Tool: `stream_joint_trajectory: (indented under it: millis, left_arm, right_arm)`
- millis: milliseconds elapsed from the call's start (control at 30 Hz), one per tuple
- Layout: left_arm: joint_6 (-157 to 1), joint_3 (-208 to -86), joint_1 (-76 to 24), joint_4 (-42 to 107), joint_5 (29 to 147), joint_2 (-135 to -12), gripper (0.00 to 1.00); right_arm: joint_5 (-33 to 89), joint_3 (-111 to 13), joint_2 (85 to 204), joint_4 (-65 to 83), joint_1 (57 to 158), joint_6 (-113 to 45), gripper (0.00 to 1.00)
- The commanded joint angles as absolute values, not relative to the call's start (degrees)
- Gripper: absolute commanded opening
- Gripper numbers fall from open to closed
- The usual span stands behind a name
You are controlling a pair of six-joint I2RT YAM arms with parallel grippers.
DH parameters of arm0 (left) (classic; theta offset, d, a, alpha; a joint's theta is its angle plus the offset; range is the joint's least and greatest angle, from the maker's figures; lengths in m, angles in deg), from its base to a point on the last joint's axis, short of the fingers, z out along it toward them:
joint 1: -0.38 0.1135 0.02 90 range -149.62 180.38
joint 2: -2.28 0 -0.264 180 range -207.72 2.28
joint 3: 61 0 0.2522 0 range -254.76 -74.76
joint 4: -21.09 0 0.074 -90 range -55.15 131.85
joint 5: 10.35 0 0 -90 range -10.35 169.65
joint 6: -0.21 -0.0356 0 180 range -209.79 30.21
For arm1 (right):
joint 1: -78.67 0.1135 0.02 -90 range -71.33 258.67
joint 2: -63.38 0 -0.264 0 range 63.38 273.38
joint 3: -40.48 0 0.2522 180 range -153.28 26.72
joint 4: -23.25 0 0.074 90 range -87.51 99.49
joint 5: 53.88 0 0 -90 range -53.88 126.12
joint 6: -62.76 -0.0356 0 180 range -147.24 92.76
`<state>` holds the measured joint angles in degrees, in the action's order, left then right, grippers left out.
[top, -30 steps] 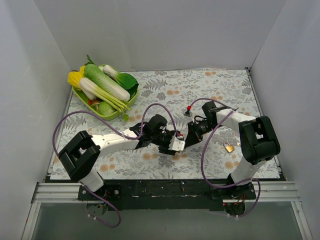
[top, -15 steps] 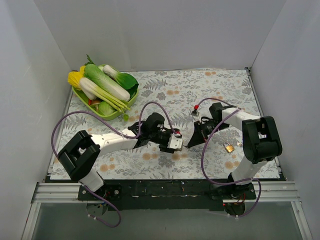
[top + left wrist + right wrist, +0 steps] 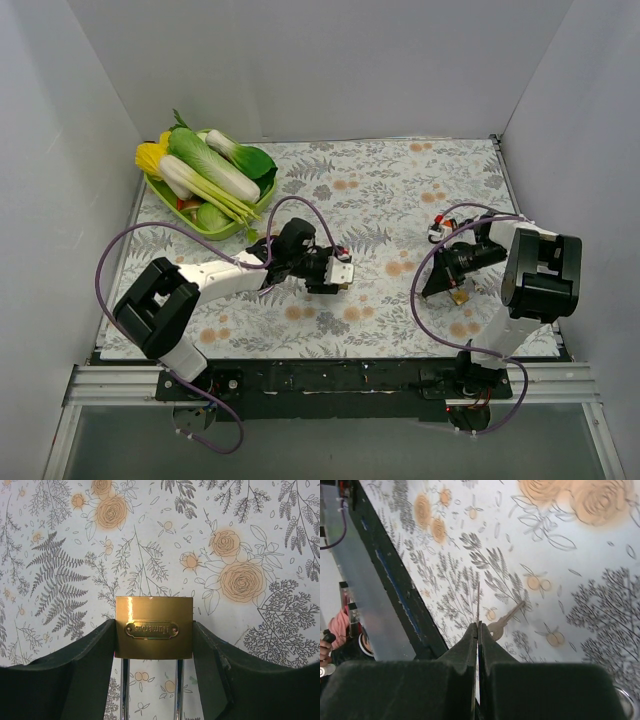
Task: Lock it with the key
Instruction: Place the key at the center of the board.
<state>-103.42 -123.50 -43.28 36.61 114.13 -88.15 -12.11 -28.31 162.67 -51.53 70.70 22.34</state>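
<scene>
- Between the pads of the left gripper [image 3: 154,630]: pinched rectangular brass padlock [image 3: 154,614]; nameplate seen only from the wrist;
- right of it, right gripper [image 3: 478,626] clamps a thin key [image 3: 478,602].

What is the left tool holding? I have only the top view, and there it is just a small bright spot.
Observer: A brass padlock, clamped by its sides in the left tool.
Operator: Is the shackle closed?
Observer: I cannot tell; its two legs run off the bottom edge of the left wrist view.
Operator: Does the right tool have the key?
Observer: It is shut on a thin metal blade, seen edge-on, likely the key.
</scene>
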Motion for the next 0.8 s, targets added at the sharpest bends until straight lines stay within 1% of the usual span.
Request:
stream_joint_trajectory:
  millis: [0, 133, 300, 333, 367, 433, 467, 533, 600, 633, 667, 767]
  left_arm:
    - [-104.2, -124.3, -43.6, 34.5, 116.6, -85.8, 0.0]
    - [-104.2, -124.7, -43.6, 34.5, 117.1, -86.2, 0.0]
    - [-105.9, -125.6, -44.2, 38.2, 118.2, -86.9, 0.0]
    - [-106.7, -125.7, -44.6, 38.5, 118.6, -87.1, 0.0]
    - [-107.3, -125.7, -44.9, 39.4, 119.0, -87.2, 0.0]
    - [-108.9, -126.4, -45.8, 40.6, 119.2, -88.2, 0.0]
    - [-111.0, -126.7, -46.1, 42.0, 119.8, -88.6, 0.0]
    - [-113.2, -128.2, -47.0, 43.4, 120.3, -90.1, 0.0]
    - [-116.6, -130.4, -47.3, 45.6, 122.2, -91.2, 0.0]
    - [-117.5, -131.1, -47.7, 45.9, 122.7, -92.0, 0.0]
    - [-118.4, -131.5, -48.0, 45.8, 123.2, -92.3, 0.0]
    - [-122.2, -132.9, -49.0, 45.4, 123.9, -92.4, 0.0]
  right_arm:
    - [-5.9, -28.3, 161.3, -51.4, 67.9, 24.4, 0.01]
    - [-4.1, -26.9, 160.9, -47.7, 67.9, 21.8, 0.01]
    - [-2.6, -26.4, 161.6, -43.4, 67.9, 18.3, 0.02]
    - [-2.5, -26.5, 161.7, -43.6, 67.9, 18.2, 0.07]
    - [-2.3, -26.4, 161.6, -43.6, 67.9, 18.2, 0.19]
    - [-1.6, -26.3, 161.2, -43.9, 67.9, 18.4, 0.3]
    - [-1.3, -26.3, 161.0, -44.1, 67.9, 18.4, 0.38]
    - [-1.0, -26.3, 160.3, -44.5, 67.9, 18.7, 0.46]
    - [-1.1, -26.6, 159.1, -45.3, 67.9, 19.1, 0.58]
    - [-2.0, -26.9, 158.5, -45.9, 67.9, 19.7, 0.6]
    - [-2.6, -27.5, 158.0, -46.5, 67.9, 20.8, 0.69]
    - [-7.7, -28.8, 155.6, -50.4, 68.2, 23.4, 0.82]
